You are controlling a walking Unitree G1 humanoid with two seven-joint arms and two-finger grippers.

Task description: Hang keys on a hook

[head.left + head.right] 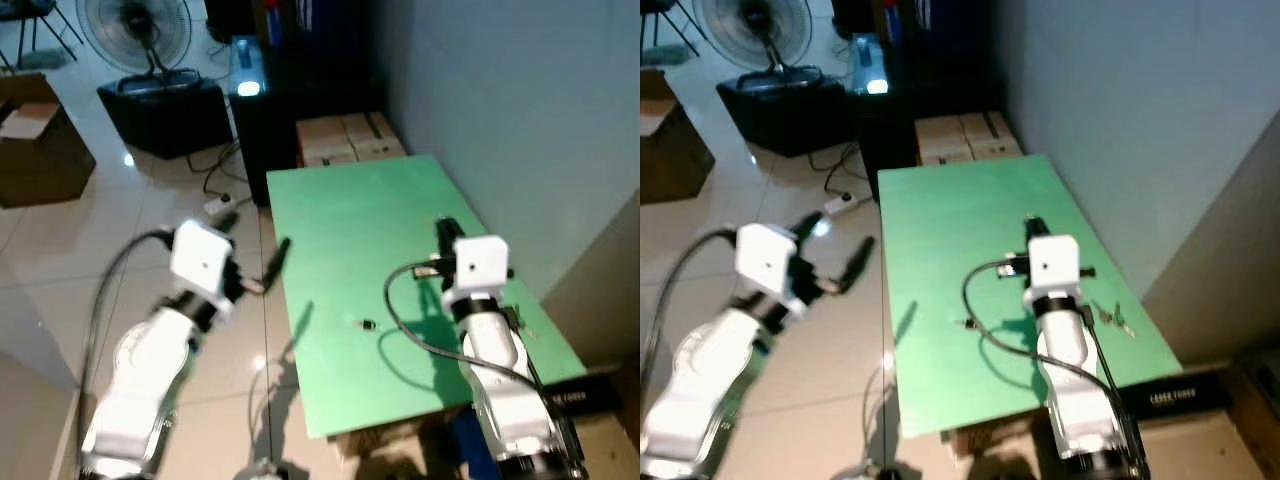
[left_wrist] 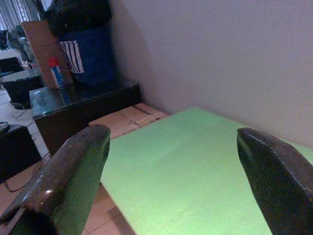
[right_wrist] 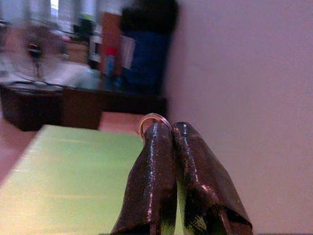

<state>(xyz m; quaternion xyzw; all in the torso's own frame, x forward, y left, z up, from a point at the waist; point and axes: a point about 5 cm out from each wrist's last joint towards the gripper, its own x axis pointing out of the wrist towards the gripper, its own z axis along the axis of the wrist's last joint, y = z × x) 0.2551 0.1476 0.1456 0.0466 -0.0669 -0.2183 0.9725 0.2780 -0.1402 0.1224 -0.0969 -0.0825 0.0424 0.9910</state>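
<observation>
Right now I have the right gripper (image 3: 171, 128) pinched tight on a thin metal key ring (image 3: 152, 118), whose curved top pokes up between the two glossy black fingers (image 3: 149, 176) in the right wrist view. So by my reading the pickup is done and the hanging is all that is left. I see no hook in any of my views, so I judge that finding it comes first.

From the head camera the right arm (image 1: 495, 345) reaches out over the green table (image 1: 350, 215), its gripper pointing toward the table's far end. Something small and metallic lies on the green surface just beside that arm (image 1: 1112, 318), possibly more keys, and a tiny dark bit sits nearer the table's middle (image 1: 368, 323); both are too small for me to name.

The left gripper (image 1: 262, 268) hangs off the table's left edge over the shiny tiled floor (image 1: 120, 210), fingers spread wide and holding nothing, which the left wrist view confirms.

The tabletop is flat, matte and evenly green, with square corners. The fingers are long, rounded and smooth, with a wet-looking sheen. Cardboard boxes (image 1: 350, 137) sit past the table's far end, beside a dark cabinet (image 1: 265, 110), and a round floor fan (image 1: 135, 30) stands further off.
</observation>
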